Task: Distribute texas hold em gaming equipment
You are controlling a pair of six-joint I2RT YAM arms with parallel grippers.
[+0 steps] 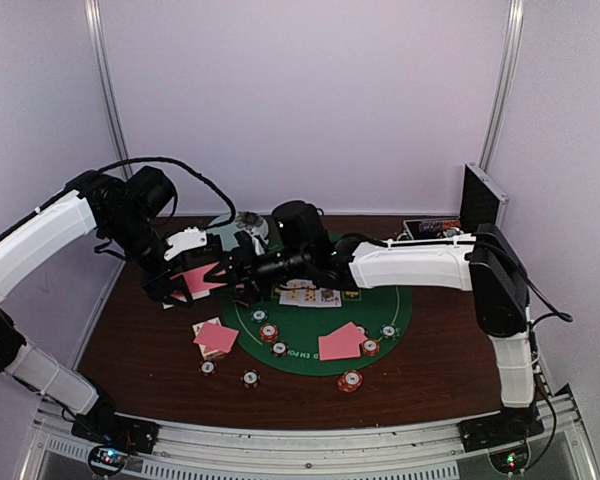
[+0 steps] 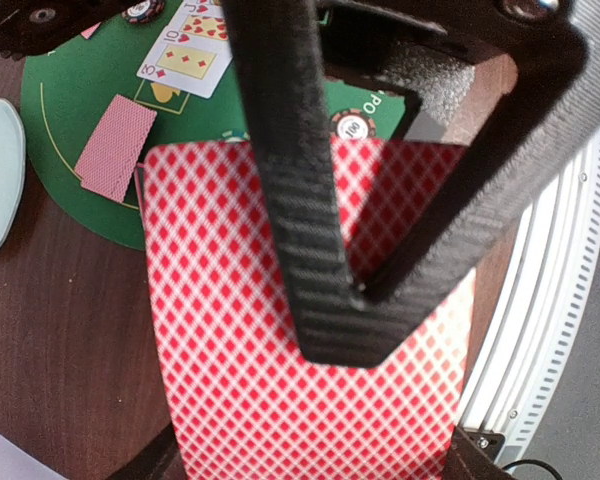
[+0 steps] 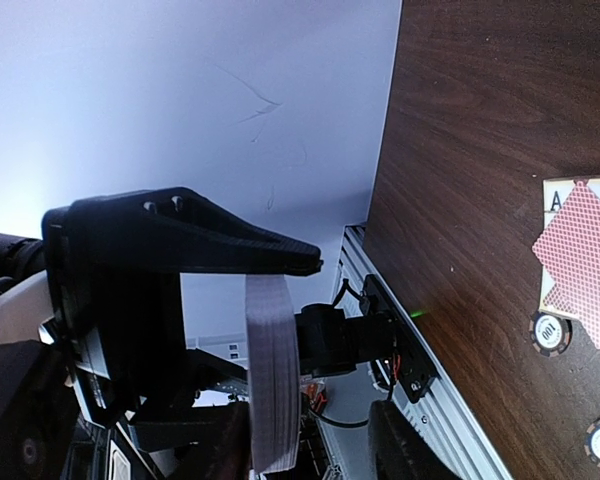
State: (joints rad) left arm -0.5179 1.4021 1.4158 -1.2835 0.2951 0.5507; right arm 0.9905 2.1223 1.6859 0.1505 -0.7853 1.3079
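Deck (image 2: 230,350) clamped in left hand (image 1: 185,278), right hand (image 1: 238,272) half-open around it.

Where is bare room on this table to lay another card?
Bare brown wooden table lies right of the round green felt mat, up to the right arm. A smaller patch: near-left corner, left of the pink-backed cards. The mat's near half is crowded with striped chips.

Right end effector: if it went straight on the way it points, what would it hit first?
Most likely the pink-backed card deck that the left end effector holds; its edge sits directly ahead of the right end effector, though depth is hard to judge.
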